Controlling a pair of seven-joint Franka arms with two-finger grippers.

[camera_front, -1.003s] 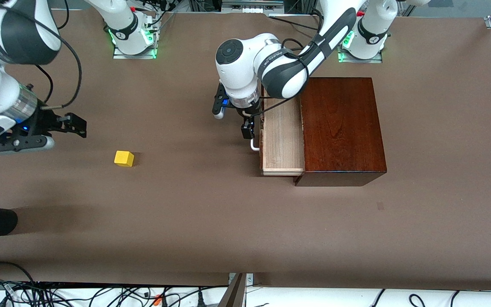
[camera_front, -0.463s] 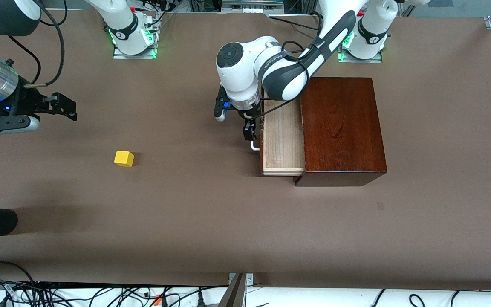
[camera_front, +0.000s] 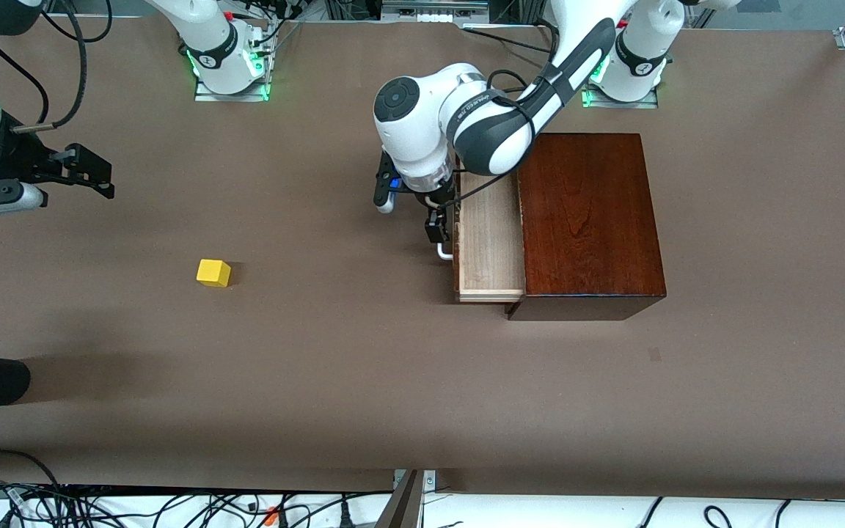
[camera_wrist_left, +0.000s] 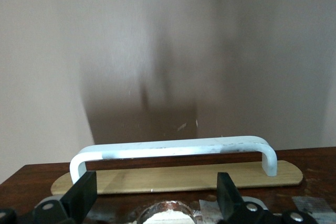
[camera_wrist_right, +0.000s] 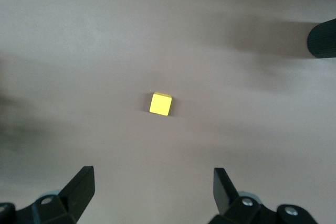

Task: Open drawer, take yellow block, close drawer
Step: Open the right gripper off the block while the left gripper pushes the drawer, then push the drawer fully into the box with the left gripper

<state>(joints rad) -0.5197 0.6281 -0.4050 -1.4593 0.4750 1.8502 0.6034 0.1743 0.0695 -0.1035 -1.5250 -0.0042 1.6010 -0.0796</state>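
Since a second ago: right pincer (camera_front: 89,174) lifted higher and away over the table's (camera_front: 320,381) right-arm end, fingers spread wide, empty; drawer (camera_front: 491,249) pushed partway back in. Yellow block (camera_front: 213,273) resting on the table, well apart from the drawer. Left pincer (camera_front: 439,229) at the white handle (camera_wrist_left: 173,149), fingers apart, gripping nothing.

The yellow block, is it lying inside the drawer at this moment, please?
No, the yellow block lies on the bare table, well apart from the drawer.

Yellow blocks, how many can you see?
1. The yellow block sits alone on the bare table, toward the right arm's end, well apart from the drawer. Part of the drawer's inside is hidden, so another could be there.
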